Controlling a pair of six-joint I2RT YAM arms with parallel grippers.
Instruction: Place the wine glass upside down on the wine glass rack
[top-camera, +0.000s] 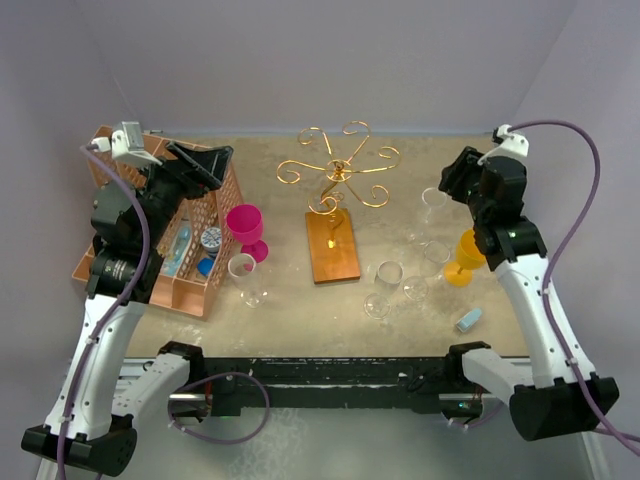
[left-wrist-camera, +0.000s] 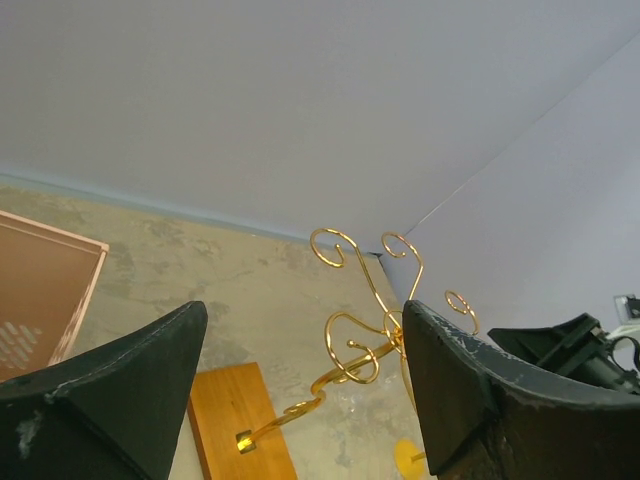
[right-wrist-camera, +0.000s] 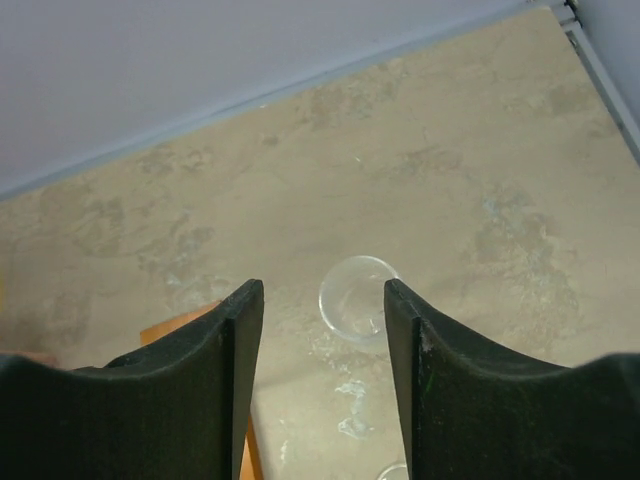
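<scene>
The gold wire wine glass rack (top-camera: 338, 170) stands on its reddish-brown wooden base (top-camera: 333, 247) at the table's middle back, with nothing hanging on it. It also shows in the left wrist view (left-wrist-camera: 368, 330). Several wine glasses stand upright on the table: a pink one (top-camera: 246, 225), a clear one (top-camera: 244, 276), an orange one (top-camera: 468, 254) and clear ones right of the base (top-camera: 384, 284). My right gripper (top-camera: 452, 180) is open and empty, above a clear glass (right-wrist-camera: 356, 299) at the back right. My left gripper (top-camera: 205, 165) is open and empty over the organiser, facing the rack.
A peach lattice organiser (top-camera: 215, 195) with small items stands at the left. A small light-blue object (top-camera: 468, 320) lies near the front right. Grey walls close the back and sides.
</scene>
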